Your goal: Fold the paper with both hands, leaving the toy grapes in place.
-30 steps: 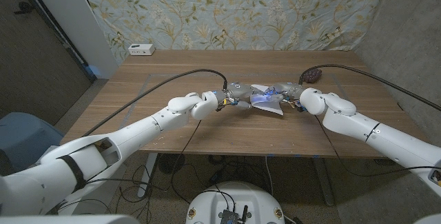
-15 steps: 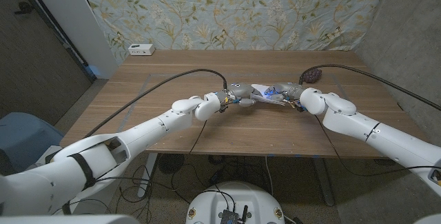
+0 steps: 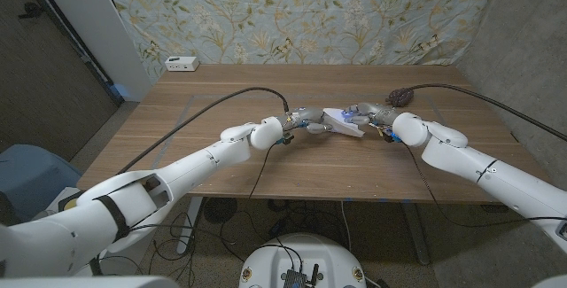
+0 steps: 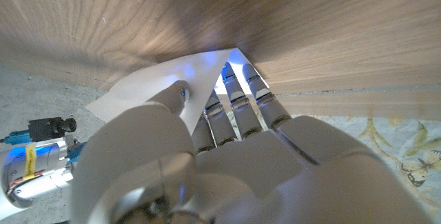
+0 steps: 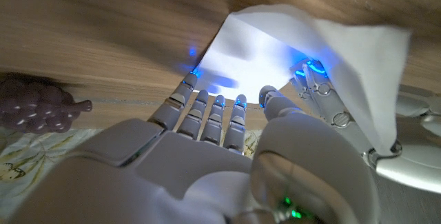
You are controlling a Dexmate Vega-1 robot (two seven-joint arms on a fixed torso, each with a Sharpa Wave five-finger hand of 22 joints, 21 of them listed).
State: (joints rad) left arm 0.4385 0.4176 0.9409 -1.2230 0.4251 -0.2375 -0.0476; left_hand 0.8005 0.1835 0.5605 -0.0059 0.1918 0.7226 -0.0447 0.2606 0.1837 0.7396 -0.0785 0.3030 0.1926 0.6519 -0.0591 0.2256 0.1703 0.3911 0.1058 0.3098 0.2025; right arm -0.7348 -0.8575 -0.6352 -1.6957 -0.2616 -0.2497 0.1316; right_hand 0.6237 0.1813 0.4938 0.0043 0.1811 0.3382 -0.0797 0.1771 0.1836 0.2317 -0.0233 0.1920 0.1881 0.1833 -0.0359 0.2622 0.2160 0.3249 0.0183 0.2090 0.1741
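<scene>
Over at the far left corner of the bench [image 3: 213,146] sits a small white box [image 3: 182,63], well away from everything else. Moving right, the left hand [image 3: 306,119] reaches in toward the middle and has hold of the paper [image 3: 344,120]: in the left wrist view its thumb [image 4: 173,94] lies on top of the sheet [image 4: 155,88] while its fingers [image 4: 234,96] run underneath, so it's pinching the left side of it. Blue glow from the hand lights up the sheet there.

Paper itself is roughly mid-bench, a bit toward the far side, lifted and bent between the two hands, not lying flat. In the right wrist view the sheet [image 5: 275,38] curls over, one flap draped across the fingers of the left hand [image 5: 324,89].

Next along, the right hand [image 3: 370,113] meets the paper's right edge. Its fingers [image 5: 207,110] reach up to the sheet's edge and its thumb [image 5: 272,100] is right at it too, but it's open, not holding that side.

Furthest right, the toy grapes [image 3: 400,97] sit on the bench just beyond the right hand, toward the far side, apart from the paper. They show as a dark purple bunch [image 5: 38,107] in the right wrist view too.
</scene>
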